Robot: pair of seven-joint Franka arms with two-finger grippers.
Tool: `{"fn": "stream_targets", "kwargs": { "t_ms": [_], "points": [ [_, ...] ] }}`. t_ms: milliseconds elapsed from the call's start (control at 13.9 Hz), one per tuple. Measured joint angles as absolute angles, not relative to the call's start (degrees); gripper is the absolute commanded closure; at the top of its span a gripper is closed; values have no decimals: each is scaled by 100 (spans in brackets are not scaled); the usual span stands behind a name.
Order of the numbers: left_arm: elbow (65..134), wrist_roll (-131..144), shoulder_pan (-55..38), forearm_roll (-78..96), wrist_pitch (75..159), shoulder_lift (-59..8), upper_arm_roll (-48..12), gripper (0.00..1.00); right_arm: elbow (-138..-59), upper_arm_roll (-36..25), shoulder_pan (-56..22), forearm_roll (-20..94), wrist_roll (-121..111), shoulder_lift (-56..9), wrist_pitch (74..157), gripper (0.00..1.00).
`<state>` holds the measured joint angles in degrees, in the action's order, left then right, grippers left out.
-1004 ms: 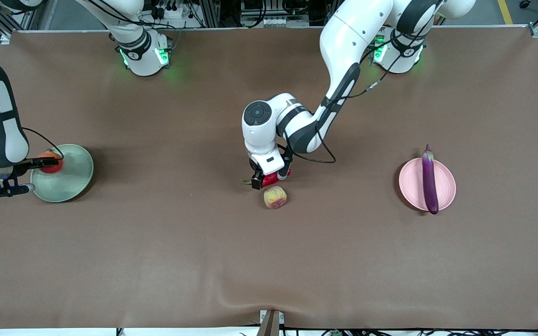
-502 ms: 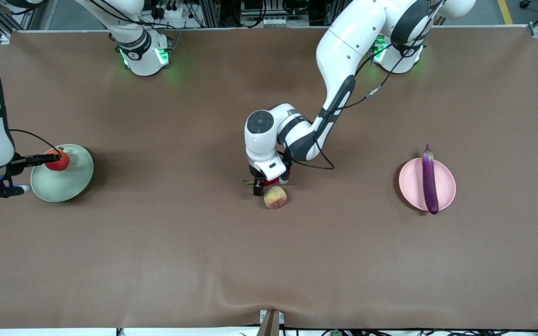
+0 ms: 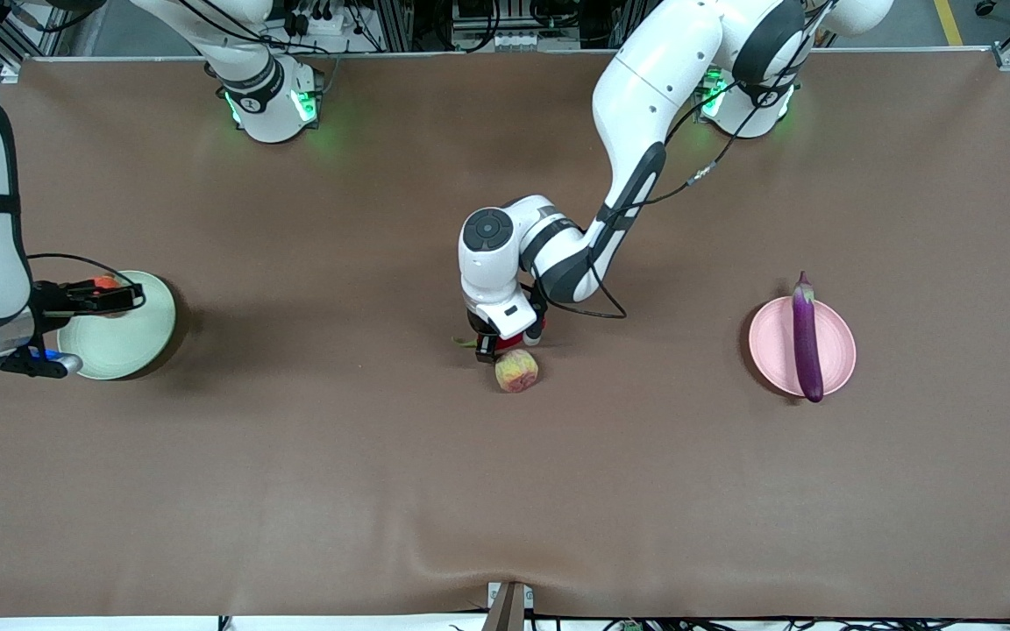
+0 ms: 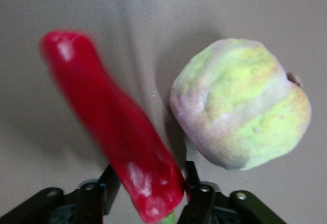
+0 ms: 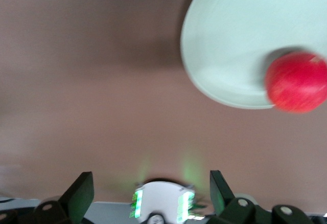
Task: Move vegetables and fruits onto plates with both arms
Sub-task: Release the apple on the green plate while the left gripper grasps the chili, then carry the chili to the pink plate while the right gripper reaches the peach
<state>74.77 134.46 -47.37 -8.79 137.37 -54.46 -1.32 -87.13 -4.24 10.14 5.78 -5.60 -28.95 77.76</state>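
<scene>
The red chili pepper [image 4: 112, 127] lies on the table mid-way between the arms, with my left gripper [image 4: 150, 183] closing on its stem end. In the front view the hand [image 3: 509, 340] hides most of it. The yellowish-pink peach [image 3: 516, 370] rests right beside the chili, nearer the front camera, touching neither finger [image 4: 240, 104]. The red pomegranate-like fruit [image 5: 296, 88] sits on the pale green plate [image 5: 230, 45]. My right gripper [image 5: 150, 193] hangs open over that plate's edge [image 3: 115, 298] with nothing between its fingers. The purple eggplant [image 3: 807, 337] lies across the pale pink plate [image 3: 772, 342].
The green plate [image 3: 119, 346] is at the right arm's end of the brown table and the pink plate at the left arm's end. The left arm's wrist [image 3: 492, 232] juts out above the chili. The arms' green-lit bases [image 3: 273, 105] stand along the table's edge.
My left gripper has come down and is closing on the chili. My right gripper has drawn up off the pomegranate, which stays on the green plate, and now partly covers it in the front view.
</scene>
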Motion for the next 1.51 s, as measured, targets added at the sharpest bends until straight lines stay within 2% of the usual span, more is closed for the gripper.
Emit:
{"fn": "stream_targets", "kwargs": {
  "t_ms": [143,359,574,717,932,1076,1291,1506],
  "points": [
    [7353,13446,-4742,-879,13334,-5335,-178,100,-8592,-416,814,878,70,-2842,7488,0],
    [7181,13388,-4747,-879,12290,-4704,-366,100,-8505,-398,425,1442,1168,-2728,7298,0],
    [7215,12299,-4725,-879,11572,-4014,-362,100,-8485,-319,-104,2004,2446,-2625,7319,0],
    [7300,11222,-4652,-879,11145,-3871,-338,100,-8483,-299,-566,2432,3361,-2605,7596,0],
    [7370,9660,-4247,-827,10763,-3857,-318,100,-8541,-274,-1299,2836,4747,-2612,8505,0],
    [7443,8397,-3789,-652,10486,-3743,-313,100,-8697,-265,-1954,2863,5781,-2634,9450,0],
    [8013,6504,-3124,-616,10207,-3393,-310,100,-8998,-262,-2804,2864,6815,-2758,10769,0],
    [8663,4873,-2520,-623,10197,-3158,-289,100,-9087,-267,-3169,2866,7875,-2939,11950,0]
  ]
}}
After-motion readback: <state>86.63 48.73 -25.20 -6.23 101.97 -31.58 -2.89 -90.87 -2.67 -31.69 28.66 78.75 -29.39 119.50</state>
